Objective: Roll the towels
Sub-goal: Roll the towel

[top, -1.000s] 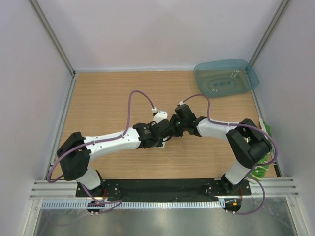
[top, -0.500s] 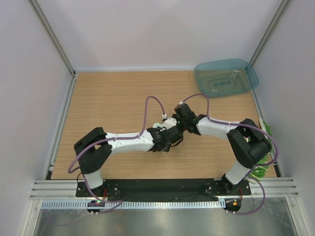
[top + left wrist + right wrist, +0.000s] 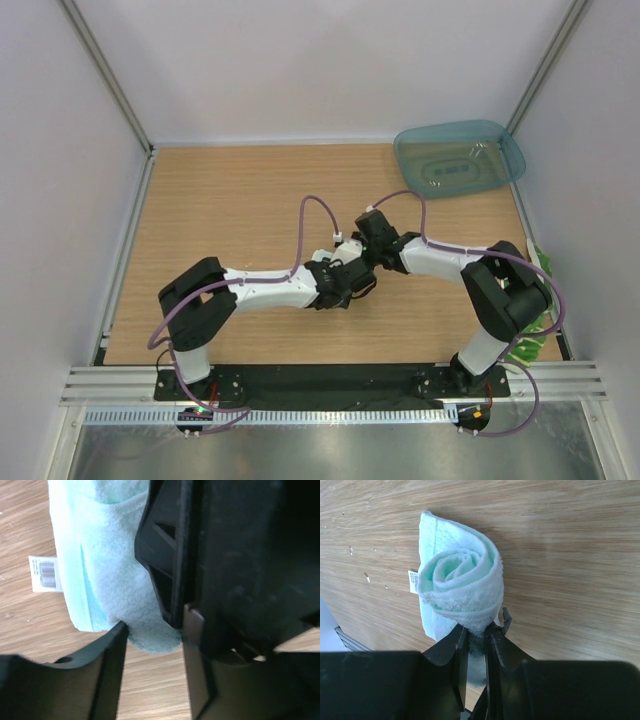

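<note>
The pale mint-white towel (image 3: 462,582) is wound into a roll, and its spiral end faces the right wrist camera. My right gripper (image 3: 476,630) is shut on the roll's lower edge. In the left wrist view the same towel (image 3: 110,555) hangs in front of my left gripper (image 3: 152,630). That gripper stands open, and the towel's end touches its left fingertip (image 3: 119,630). From above, both grippers meet at mid-table, the left gripper (image 3: 354,286) just below the right gripper (image 3: 360,264), and they hide the towel. A pale cloth with green marks (image 3: 541,262) peeks out at the table's right edge.
A translucent teal tray (image 3: 505,160) sits at the far right corner. A white barcode label (image 3: 46,573) hangs from the towel's side. Metal frame posts and white walls enclose the wooden table (image 3: 220,200).
My left jaws have opened off the towel. The left arm's elbow has drawn in to the right, and its gripper has slid slightly right. The right gripper keeps its hold and has hardly moved.
</note>
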You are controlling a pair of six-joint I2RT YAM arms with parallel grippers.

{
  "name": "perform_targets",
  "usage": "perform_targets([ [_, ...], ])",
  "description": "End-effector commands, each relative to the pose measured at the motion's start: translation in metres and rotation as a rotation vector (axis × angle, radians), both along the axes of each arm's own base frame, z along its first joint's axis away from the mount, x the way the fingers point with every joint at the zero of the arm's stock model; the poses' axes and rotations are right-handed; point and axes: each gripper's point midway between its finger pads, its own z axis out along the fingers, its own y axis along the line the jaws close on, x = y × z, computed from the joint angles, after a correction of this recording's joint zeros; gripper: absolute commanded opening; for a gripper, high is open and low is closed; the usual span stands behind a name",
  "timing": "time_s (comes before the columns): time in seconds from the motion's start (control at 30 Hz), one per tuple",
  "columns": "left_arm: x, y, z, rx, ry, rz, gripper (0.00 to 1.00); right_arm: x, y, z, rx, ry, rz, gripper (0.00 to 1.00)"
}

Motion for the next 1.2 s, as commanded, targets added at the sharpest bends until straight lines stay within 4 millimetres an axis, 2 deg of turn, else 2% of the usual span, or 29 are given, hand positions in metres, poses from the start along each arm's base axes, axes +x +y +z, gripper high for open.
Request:
perform_targets([
  [0.0, 0.009, 0.002, -0.013, 0.002, -0.021, 0.034, 0.45, 0.001, 0.015, 0.021, 0.051, -0.024, 0.058, 0.08],
  [0.03, 0.008, 0.007, -0.018, 0.008, -0.012, 0.038, 0.39, -0.001, 0.017, 0.022, 0.054, -0.023, 0.069, 0.08],
  [0.07, 0.007, 0.006, -0.019, -0.008, 0.003, 0.035, 0.29, -0.001, 0.016, 0.021, 0.049, -0.020, 0.075, 0.08],
  [0.17, 0.010, 0.011, -0.020, -0.028, 0.012, 0.041, 0.17, -0.003, 0.016, 0.022, 0.043, -0.020, 0.099, 0.11],
  [0.23, 0.011, 0.012, -0.020, -0.044, 0.027, 0.033, 0.15, 0.000, 0.016, 0.027, 0.031, -0.034, 0.116, 0.16],
  [0.27, 0.009, 0.014, -0.023, -0.043, 0.040, 0.029, 0.13, -0.003, 0.013, 0.026, 0.007, -0.025, 0.124, 0.25],
  [0.33, 0.009, 0.013, -0.020, -0.073, 0.057, 0.017, 0.12, 0.003, 0.010, 0.035, -0.027, -0.062, 0.141, 0.36],
  [0.37, 0.007, 0.015, -0.021, -0.081, 0.068, 0.015, 0.11, 0.005, 0.002, 0.034, -0.071, -0.060, 0.129, 0.45],
  [0.57, 0.003, 0.008, -0.007, -0.238, 0.143, 0.011, 0.09, 0.030, -0.024, 0.069, -0.149, -0.141, 0.086, 0.59],
  [0.63, -0.002, 0.007, -0.004, -0.283, 0.178, -0.002, 0.09, 0.041, -0.034, 0.080, -0.157, -0.164, 0.060, 0.61],
  [0.8, 0.002, 0.012, -0.002, -0.405, 0.244, 0.035, 0.09, 0.046, -0.053, 0.090, -0.140, -0.170, 0.033, 0.63],
  [0.83, 0.001, 0.017, -0.006, -0.423, 0.260, 0.047, 0.09, 0.044, -0.055, 0.089, -0.129, -0.162, 0.034, 0.63],
  [0.87, -0.007, 0.012, 0.000, -0.487, 0.309, 0.028, 0.09, 0.043, -0.058, 0.093, -0.122, -0.169, 0.027, 0.63],
  [0.9, 0.003, 0.013, 0.005, -0.545, 0.308, 0.057, 0.09, 0.043, -0.060, 0.093, -0.113, -0.168, 0.026, 0.64],
  [0.93, 0.004, 0.014, 0.006, -0.576, 0.318, 0.065, 0.09, 0.036, -0.059, 0.089, -0.095, -0.154, 0.041, 0.63],
  [1.0, 0.006, 0.021, 0.006, -0.621, 0.347, 0.082, 0.09, 0.036, -0.055, 0.094, -0.051, -0.174, 0.045, 0.63],
  [1.1, 0.007, 0.028, 0.004, -0.665, 0.390, 0.104, 0.09, 0.027, -0.040, 0.090, 0.047, -0.166, 0.095, 0.63],
  [1.17, 0.008, 0.029, 0.002, -0.723, 0.411, 0.113, 0.09, 0.026, -0.027, 0.095, 0.133, -0.175, 0.122, 0.64],
])
